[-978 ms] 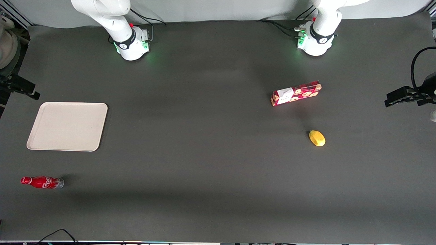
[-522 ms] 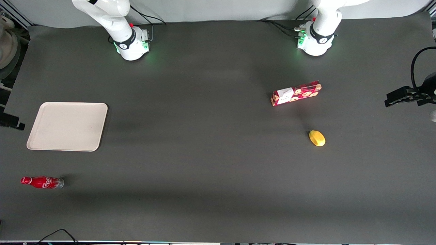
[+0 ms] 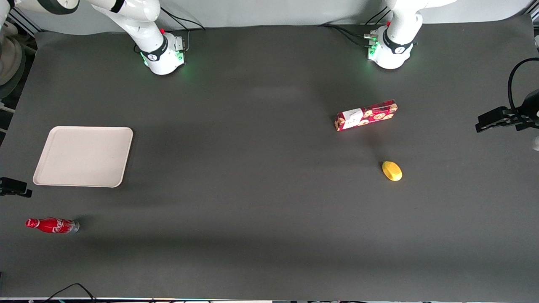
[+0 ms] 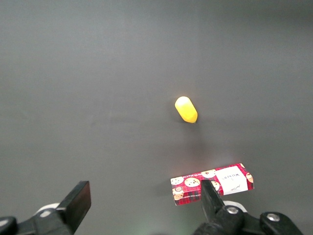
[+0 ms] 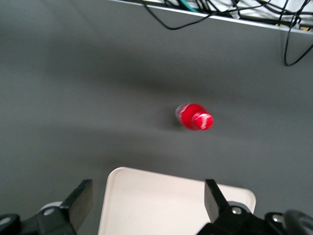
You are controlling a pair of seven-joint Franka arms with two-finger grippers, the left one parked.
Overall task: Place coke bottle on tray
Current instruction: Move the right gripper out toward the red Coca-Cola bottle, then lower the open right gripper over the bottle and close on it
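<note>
The coke bottle (image 3: 52, 225) stands upright on the dark table at the working arm's end, nearer to the front camera than the tray (image 3: 84, 156). The tray is flat, beige and empty. My right gripper (image 3: 16, 187) shows only partly at the frame's edge, beside the tray's near corner and farther from the camera than the bottle. In the right wrist view the gripper (image 5: 146, 196) is open wide and empty above the tray's edge (image 5: 171, 205). The bottle (image 5: 194, 117) stands ahead of it, cap toward the lens.
A red cookie-print box (image 3: 366, 115) and a small yellow object (image 3: 392, 171) lie toward the parked arm's end; both show in the left wrist view, the box (image 4: 212, 183) and the yellow object (image 4: 186, 109). Cables (image 5: 220, 14) run along the table's front edge.
My right gripper has moved along the table's end toward the front camera, from level with the tray's farther edge to its near corner, closer to the bottle. Nothing else moved.
</note>
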